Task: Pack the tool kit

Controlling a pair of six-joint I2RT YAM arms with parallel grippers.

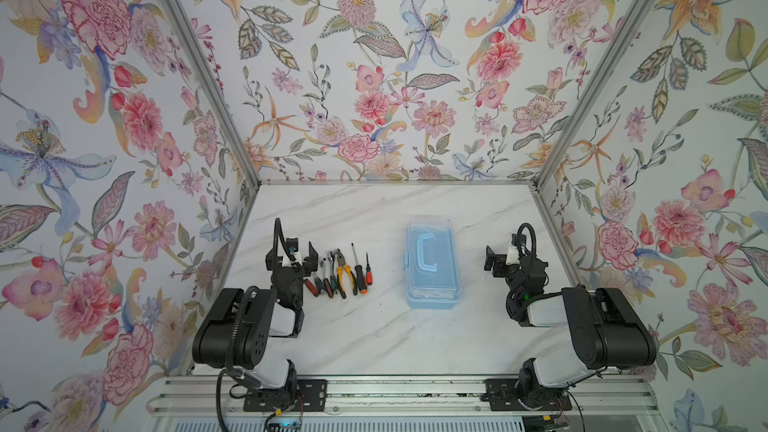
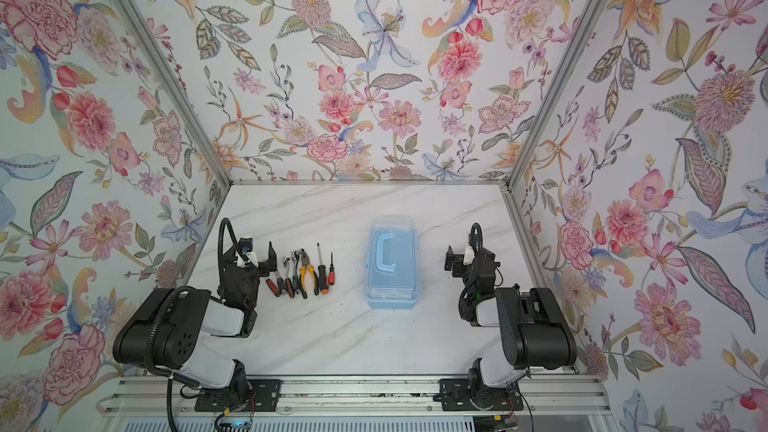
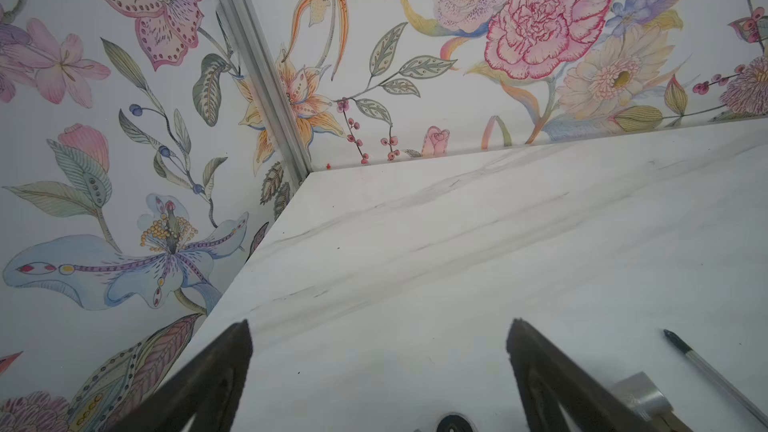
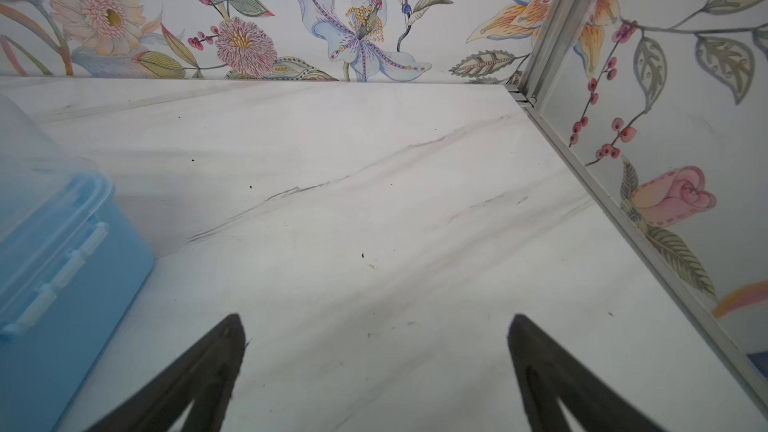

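Blue toolbox (image 1: 432, 264) was noted lid-shut on the marble table (image 1: 374, 334), long axis run from the arm bases toward the back wall. Tools were laid in a row left of the toolbox, parallel to it: yellow-handled pliers (image 1: 345, 271), long screwdriver (image 1: 356, 268), short screwdriver (image 1: 368, 273), tips pointed at the back wall. Left gripper (image 3: 379, 326) was held low left of that row, jaws spread, empty. Right gripper (image 4: 376, 322) was held right of the toolbox, jaws spread, empty. Both arms were folded, aimed at the back wall.
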